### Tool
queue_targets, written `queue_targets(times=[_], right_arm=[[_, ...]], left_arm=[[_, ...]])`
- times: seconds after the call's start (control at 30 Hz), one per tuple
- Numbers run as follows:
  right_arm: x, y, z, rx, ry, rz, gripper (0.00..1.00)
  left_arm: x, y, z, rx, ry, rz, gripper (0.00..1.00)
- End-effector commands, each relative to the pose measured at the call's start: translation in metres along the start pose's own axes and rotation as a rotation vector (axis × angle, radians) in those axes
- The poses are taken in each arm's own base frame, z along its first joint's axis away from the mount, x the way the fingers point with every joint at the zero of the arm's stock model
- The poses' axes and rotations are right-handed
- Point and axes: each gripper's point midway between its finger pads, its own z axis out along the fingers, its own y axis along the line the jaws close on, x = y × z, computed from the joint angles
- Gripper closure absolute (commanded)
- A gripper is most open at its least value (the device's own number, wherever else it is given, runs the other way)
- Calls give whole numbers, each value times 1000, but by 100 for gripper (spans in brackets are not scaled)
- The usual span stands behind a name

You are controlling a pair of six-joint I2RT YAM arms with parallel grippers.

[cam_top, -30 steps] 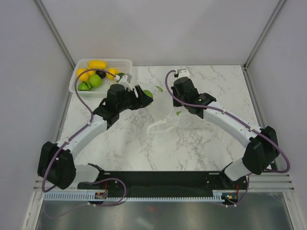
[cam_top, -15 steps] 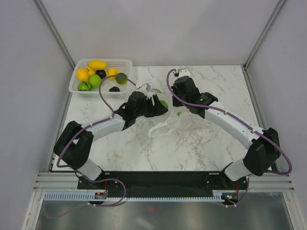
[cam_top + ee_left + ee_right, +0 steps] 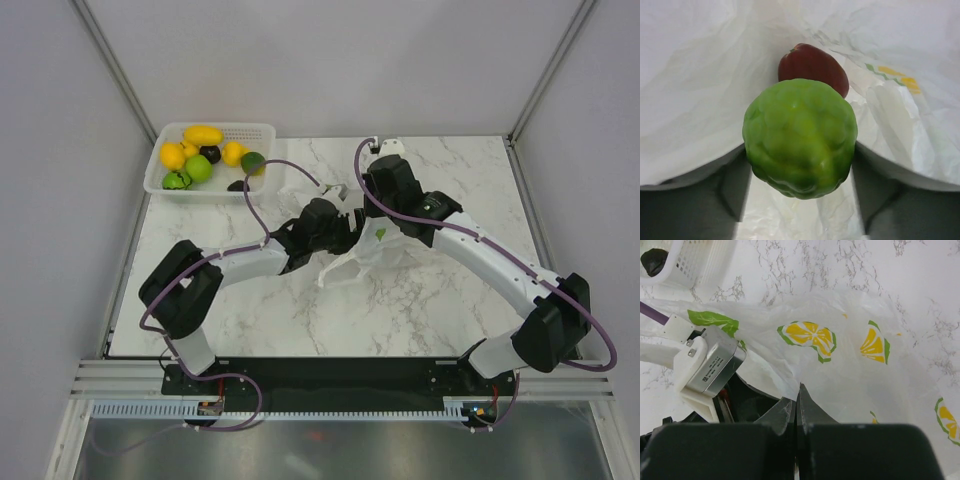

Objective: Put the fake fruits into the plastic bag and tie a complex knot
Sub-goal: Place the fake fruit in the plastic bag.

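Note:
My left gripper [image 3: 800, 172] is opening around a bumpy green fake fruit [image 3: 800, 137], and both are inside the mouth of the plastic bag [image 3: 700, 85]. A dark red fruit [image 3: 812, 67] lies deeper in the bag, just beyond the green one. My right gripper [image 3: 797, 397] is shut on the bag's [image 3: 855, 370] upper edge, holding the mouth up. In the top view the left gripper [image 3: 345, 225] reaches into the bag [image 3: 375, 258] from the left, with the right gripper [image 3: 375, 215] right beside it. Several more fake fruits [image 3: 203, 134] sit in the basket. No knot shows.
The white perforated basket [image 3: 262, 128] stands at the back left, with a black fruit [image 3: 238, 185] at its front edge. The left arm's wrist camera housing [image 3: 712, 365] sits close to my right fingers. Grey walls enclose the table.
The left arm swung right from the basket, carrying the green fruit into the bag's mouth. The right gripper kept its hold on the bag's edge, barely shifting.

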Motion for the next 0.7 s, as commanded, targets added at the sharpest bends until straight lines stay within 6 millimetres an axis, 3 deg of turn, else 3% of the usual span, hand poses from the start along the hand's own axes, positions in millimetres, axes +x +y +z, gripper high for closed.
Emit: queue_targets(times=[0.0,0.13,0.3,0.43,0.53,0.57,0.63,0.67], right_arm=[[-26,-3,-17,15,-87,43,100],[-26,-7,-16,31,-90,40,100],[-22,-8,-14,35,-81,37,100],[-19,-10,-13,44,-76,34,100],[-18,-12,-14,49,-78,32,100],[-17,-13,-14,49,-75,25,100],[-15,-13,-15,45,-71,24,100],[-14,-13,-15,44,-68,23,100]], left_arm=[[-32,-11,-15,-6,-95,20,1],[-39,-6,-35,-72,-119,64,0],[-29,-5,-50,-87,-48,93,0],[-39,-3,-82,-109,-72,102,1],[-54,18,-109,-174,-97,96,3],[-73,30,-124,-204,-144,76,4],[-86,49,-144,-247,-167,48,5],[-105,73,-159,-296,-218,8,5]])
